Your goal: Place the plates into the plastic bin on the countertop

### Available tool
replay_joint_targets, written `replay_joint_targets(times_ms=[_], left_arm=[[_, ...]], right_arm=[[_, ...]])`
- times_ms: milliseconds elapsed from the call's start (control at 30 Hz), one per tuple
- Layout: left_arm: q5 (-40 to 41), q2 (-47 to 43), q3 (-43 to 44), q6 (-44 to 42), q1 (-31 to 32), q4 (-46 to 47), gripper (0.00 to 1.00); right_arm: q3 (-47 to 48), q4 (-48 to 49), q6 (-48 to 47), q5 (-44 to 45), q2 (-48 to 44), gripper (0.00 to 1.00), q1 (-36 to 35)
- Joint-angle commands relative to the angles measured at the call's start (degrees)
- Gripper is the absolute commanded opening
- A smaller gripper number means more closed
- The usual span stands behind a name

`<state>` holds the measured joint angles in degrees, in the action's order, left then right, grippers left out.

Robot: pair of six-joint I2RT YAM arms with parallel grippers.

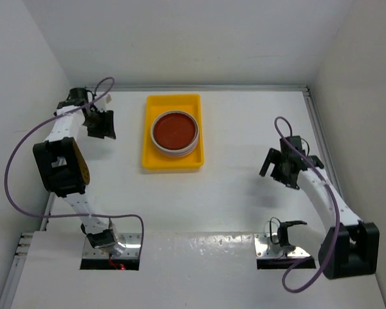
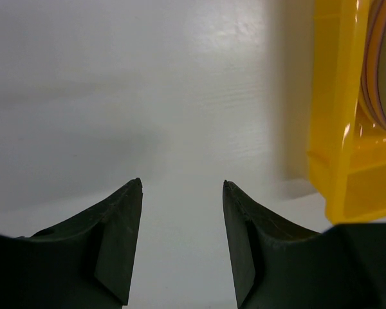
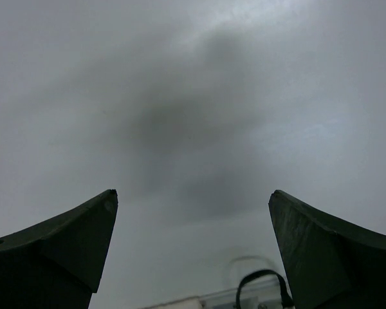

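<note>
A stack of plates (image 1: 175,132), a dark red-brown one on top, sits inside the yellow plastic bin (image 1: 172,163) at the back middle of the white countertop (image 1: 238,129). My left gripper (image 1: 101,123) hangs left of the bin, open and holding nothing. In the left wrist view, bare countertop shows between its fingertips (image 2: 181,183), with the bin's wall (image 2: 344,129) and the striped plate edges (image 2: 383,64) at the right. My right gripper (image 1: 278,168) is well to the right of the bin. It stands wide open (image 3: 193,192) over bare white surface.
White walls close in the countertop at the back and on both sides. Purple cables loop off both arms (image 1: 16,161). A black cable loop (image 3: 264,286) lies by the right arm's metal base plate (image 1: 280,248).
</note>
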<state>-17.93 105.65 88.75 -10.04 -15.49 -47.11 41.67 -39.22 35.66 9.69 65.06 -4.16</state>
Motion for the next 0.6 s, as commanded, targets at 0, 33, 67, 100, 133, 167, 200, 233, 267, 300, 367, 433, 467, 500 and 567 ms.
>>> replay_joint_targets(times_ms=[0,33,67,100,133,167,200,233,267,300,367,433,467,500,567], left_arm=[[2.6,-3.9,-4.8,-0.2,2.6,-0.1,0.56],[3.3,-4.7,-5.9,-0.8,3.3,-0.1,0.56],[4.4,-5.4,-6.9,-0.9,3.3,-0.1,0.56],[5.0,-6.2,-9.1,-1.4,3.8,-0.1,0.56],[5.5,-8.0,-10.2,-1.4,3.8,0.4,0.56],[6.3,-8.9,-11.1,-1.4,3.8,0.4,0.56],[6.3,-9.7,-12.2,-1.4,3.8,0.4,0.56],[6.9,-11.6,-14.1,-1.4,3.8,1.0,0.56],[6.9,-12.5,-14.9,-1.9,3.8,1.0,0.56],[7.4,-13.4,-15.7,-1.9,3.8,1.0,0.56],[7.4,-15.0,-17.9,-1.9,3.8,1.5,0.56],[7.4,-17.3,-19.6,-1.9,3.8,1.5,0.56],[7.4,-17.9,-20.2,-1.9,3.8,1.5,0.56],[7.4,-19.1,-20.7,-1.9,3.8,1.5,0.56],[7.4,-20.1,-21.6,-1.9,3.8,1.5,0.56]], right_arm=[[-4.4,-4.6,2.9,0.5,-8.3,1.00,0.6],[-5.2,-4.6,2.8,0.1,-9.5,1.00,0.5],[-7.0,-4.3,3.1,-1.2,-11.7,1.00,0.5],[-7.7,-4.5,3.4,-1.3,-12.8,1.00,0.4],[-8.2,-4.5,3.5,-1.3,-16.0,1.00,0.3],[-9.1,-4.8,3.8,-1.3,-17.0,1.00,0.5],[-9.8,-5.1,3.8,-1.3,-17.9,1.00,0.2],[-10.1,-5.1,4.0,-1.1,-20.6,1.00,0.2],[-10.9,-4.8,4.1,-1.3,-21.5,1.00,0.5],[-11.5,-4.8,4.3,-1.2,-22.2,1.00,0.3],[-12.1,-4.6,4.3,-1.4,-25.1,1.00,0.3],[-12.8,-4.7,4.5,-1.4,-27.5,1.00,0.3],[-12.6,-4.7,4.6,-1.4,-28.4,1.00,0.2],[-12.7,-4.9,4.6,-1.4,-29.1,1.00,0.4],[-12.4,-5.2,4.5,-1.9,-30.1,1.00,0.2]])
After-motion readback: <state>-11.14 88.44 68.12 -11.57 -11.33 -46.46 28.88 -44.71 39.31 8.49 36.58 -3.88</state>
